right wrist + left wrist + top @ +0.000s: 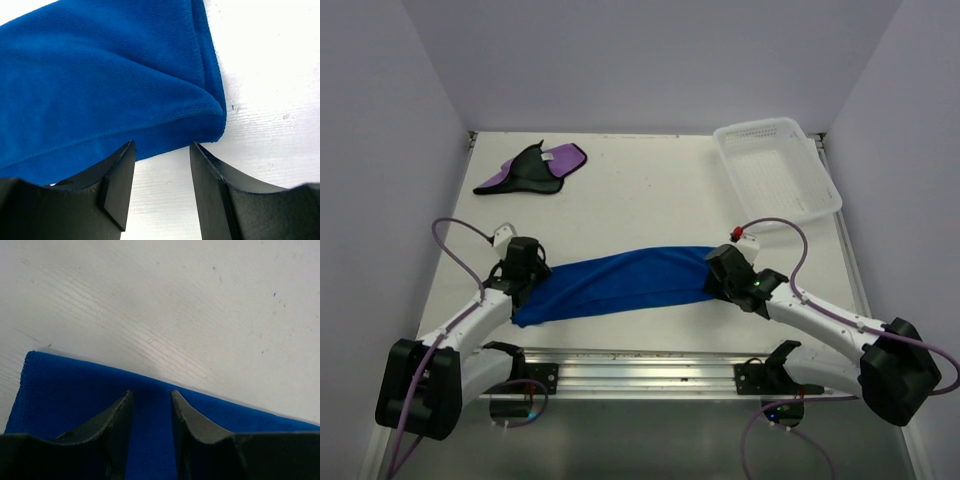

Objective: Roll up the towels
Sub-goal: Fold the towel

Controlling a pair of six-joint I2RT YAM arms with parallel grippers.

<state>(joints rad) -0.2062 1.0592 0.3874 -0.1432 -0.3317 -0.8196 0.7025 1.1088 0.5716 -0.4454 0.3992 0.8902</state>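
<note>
At the near side of the white desk (650, 200), a bright blue towel (620, 282) lies stretched in a long band between the two claws. The left claw (150, 396) is over the towel's left end. Its fingers are a narrow gap apart, with blue cloth showing between them, and the towel's corner lies off to its left. The right claw (162, 147) is at the towel's right end, spread a little wider. The folded corner sits just ahead of its fingertips, and bare desk is under its right finger. Whether either claw's tips press on the cloth cannot be told. Well beyond the left claw lies the purple towel (535, 168), crumpled, with its black side and a small white tag showing. Well beyond the right claw sits a white mesh basket (817, 165).
</note>
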